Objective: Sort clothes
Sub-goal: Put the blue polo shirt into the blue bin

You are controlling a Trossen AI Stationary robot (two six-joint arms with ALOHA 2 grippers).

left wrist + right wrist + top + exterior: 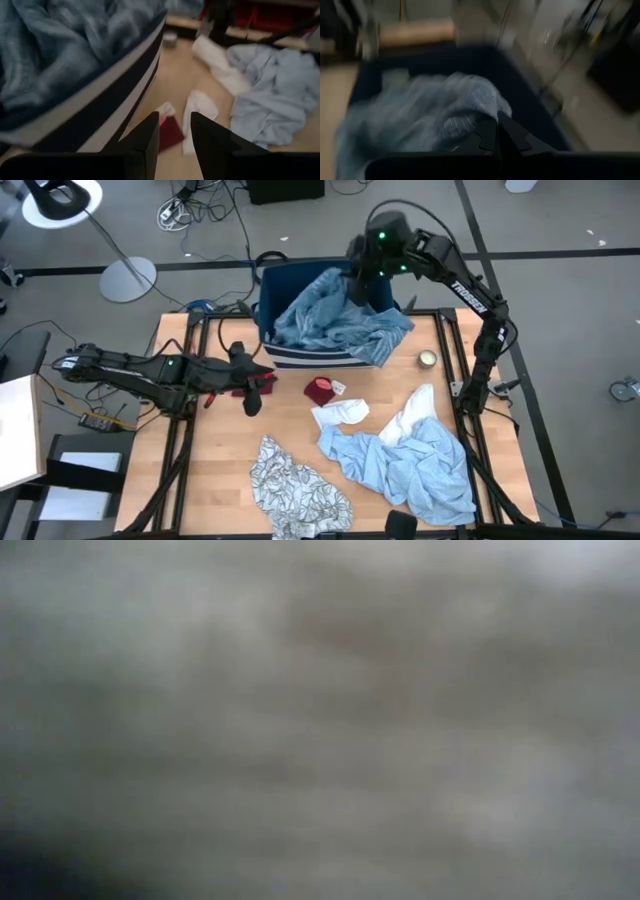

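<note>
A teal garment (335,325) lies heaped in the dark blue bin (285,275) at the table's far edge and spills over its right rim. The bin's near side is striped white and navy. My right gripper (358,280) is over the bin, shut at the teal cloth (455,107). My left gripper (258,390) is open and empty, high over the table left of the small red garment (320,390). A white garment (342,415), a pale blue one (415,470) and a leaf-print one (295,490) lie spread on the table. My right gripper pinches a raised fold of the teal garment (487,112) at its fingertips, coming from above over the bin's far right part. The rest of the garment lies slack in the bin and over its rim. How many layers it holds I cannot tell.
A small round tin (428,359) sits near the table's right edge. Black frame rails (190,370) run along both sides of the table. The low view is wholly blurred grey. A white cloth (410,420) lies on the pale blue garment.
</note>
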